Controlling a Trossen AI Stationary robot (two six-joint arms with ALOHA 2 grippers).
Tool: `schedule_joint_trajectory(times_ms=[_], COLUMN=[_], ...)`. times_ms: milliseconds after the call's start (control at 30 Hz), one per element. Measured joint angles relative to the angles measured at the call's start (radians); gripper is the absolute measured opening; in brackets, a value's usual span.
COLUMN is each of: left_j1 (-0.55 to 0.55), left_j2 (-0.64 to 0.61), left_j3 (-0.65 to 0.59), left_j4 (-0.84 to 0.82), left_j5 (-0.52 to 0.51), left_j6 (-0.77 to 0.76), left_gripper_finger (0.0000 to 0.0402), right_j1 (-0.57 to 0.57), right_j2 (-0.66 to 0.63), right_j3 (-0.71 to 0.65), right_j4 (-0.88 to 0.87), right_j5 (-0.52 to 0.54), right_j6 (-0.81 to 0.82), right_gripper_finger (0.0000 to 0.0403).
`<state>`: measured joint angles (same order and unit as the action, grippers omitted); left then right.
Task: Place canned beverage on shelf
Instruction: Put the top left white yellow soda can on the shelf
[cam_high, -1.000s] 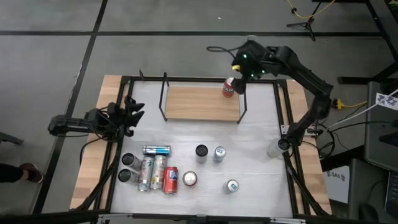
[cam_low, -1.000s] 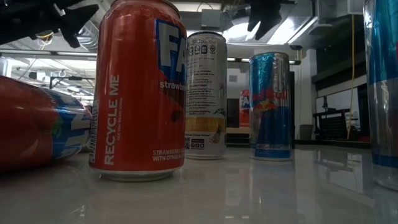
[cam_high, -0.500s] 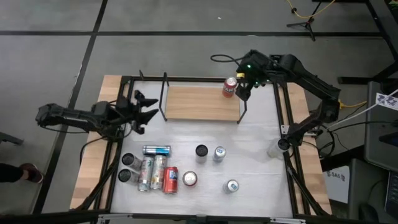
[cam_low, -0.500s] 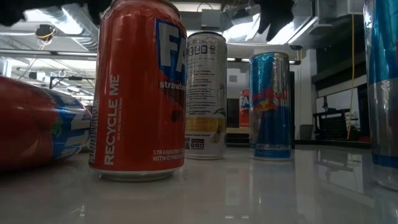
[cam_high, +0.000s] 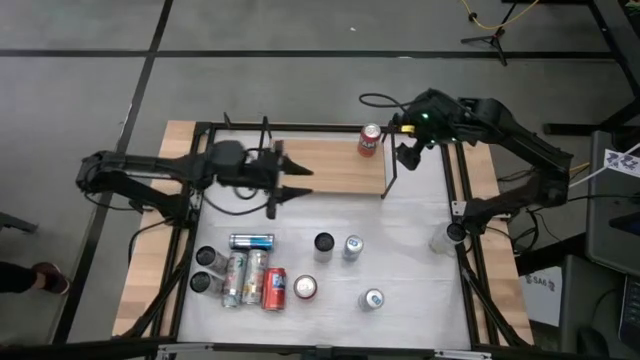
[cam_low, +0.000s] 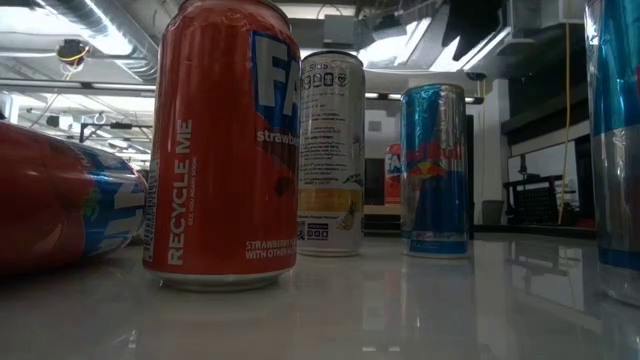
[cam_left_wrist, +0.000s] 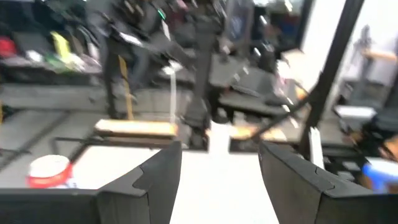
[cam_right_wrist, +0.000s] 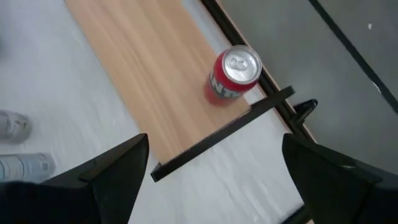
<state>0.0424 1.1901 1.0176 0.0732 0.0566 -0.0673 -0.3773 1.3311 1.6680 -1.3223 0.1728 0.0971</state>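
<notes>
The shelf (cam_high: 320, 165), a light-wood board with black rod uprights, stands at the table's far middle. A red can (cam_high: 370, 140) stands upright on the board's far right corner; it also shows in the right wrist view (cam_right_wrist: 231, 76). My right gripper (cam_high: 404, 154) is open and empty, just right of the shelf's right upright, apart from the can. My left gripper (cam_high: 303, 180) is open and empty over the board's near edge, pointing toward the table's right; its open fingers show in the left wrist view (cam_left_wrist: 219, 155).
Several cans stand or lie on the white tabletop near the front: a cluster at the left (cam_high: 240, 272), including a red one (cam_high: 274, 289), and single cans (cam_high: 324, 243), (cam_high: 352, 247), (cam_high: 372, 298). The low view shows them close up (cam_low: 225, 140). Black frame rails (cam_high: 455, 180) border the table.
My left arm has swung from the table's left edge toward the right, and its gripper now hangs over the shelf's near edge. My right gripper has drawn back from the red can toward the table's right edge. The can stays upright on the board.
</notes>
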Motion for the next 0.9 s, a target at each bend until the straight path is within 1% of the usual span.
schedule_joint_trajectory(times_ms=[67,133,267,467,533,667,900], left_j1=[0.013,0.022,0.033,0.013,-0.004,-0.046,-0.115], left_j2=[0.052,0.092,0.147,0.192,0.208,0.237,0.297], left_j3=[0.06,0.104,0.148,0.151,0.151,0.151,0.151], left_j4=[-0.06,-0.113,-0.197,-0.274,-0.298,-0.342,-0.371], left_j5=[0.063,0.098,0.117,0.12,0.121,0.119,0.118], left_j6=[0.0,0.0,-0.001,-0.001,0.0,0.0,0.0], left_gripper_finger=[0.0208,0.0208,0.0208,0.0208,0.0208,0.0208,0.0208], right_j1=[0.0,0.0,0.0,-0.001,-0.001,-0.001,-0.001], right_j2=[-0.029,-0.05,-0.071,-0.072,-0.072,-0.071,-0.063], right_j3=[-0.037,-0.07,-0.12,-0.187,-0.207,-0.238,-0.244], right_j4=[0.029,0.049,0.05,0.104,0.145,0.212,0.277], right_j5=[-0.002,-0.015,-0.035,-0.037,-0.064,-0.155,-0.273], right_j6=[0.0,0.0,0.0,0.0,0.0,0.0,-0.001], right_gripper_finger=[0.0363,0.0363,0.0363,0.0363,0.0363,0.0363,0.0363])
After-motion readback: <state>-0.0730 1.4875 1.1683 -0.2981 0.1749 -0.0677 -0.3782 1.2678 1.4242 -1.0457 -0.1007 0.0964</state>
